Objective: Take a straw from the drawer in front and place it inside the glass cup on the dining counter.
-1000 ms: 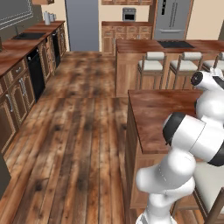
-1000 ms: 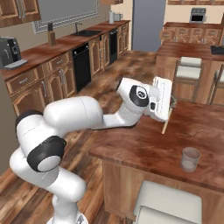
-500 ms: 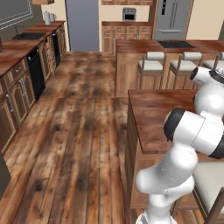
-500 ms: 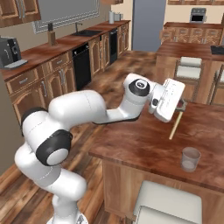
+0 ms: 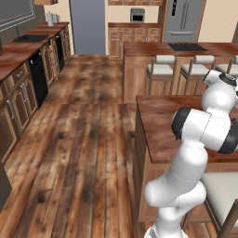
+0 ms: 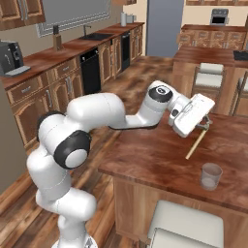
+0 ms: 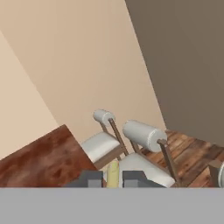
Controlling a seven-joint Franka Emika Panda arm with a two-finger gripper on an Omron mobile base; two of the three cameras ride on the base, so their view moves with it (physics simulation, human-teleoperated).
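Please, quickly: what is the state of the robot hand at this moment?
Hand: closed on the straw, holding it above the dining counter, near the glass cup.

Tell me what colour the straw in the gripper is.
Pale tan straw, clearest in the right base view.

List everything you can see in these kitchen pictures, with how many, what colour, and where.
straw: one, pale tan, held slanting above the dining counter, left of the glass cup
glass cup: one, clear, standing on the dining counter near its front edge
dining counter: one, mottled reddish-brown wood, right under the arm
stools: several, white cushions on wooden frames, along the far counter and beside the dining counter
coffee machine: one, dark grey, on the wall counter at left
sink: one, dark, set in the wall counter
fridge: one, grey, at the far wall
small oven: one, silver, on the counter at the far wall
gripper: one, white with dark fingers, shut on the straw above the dining counter
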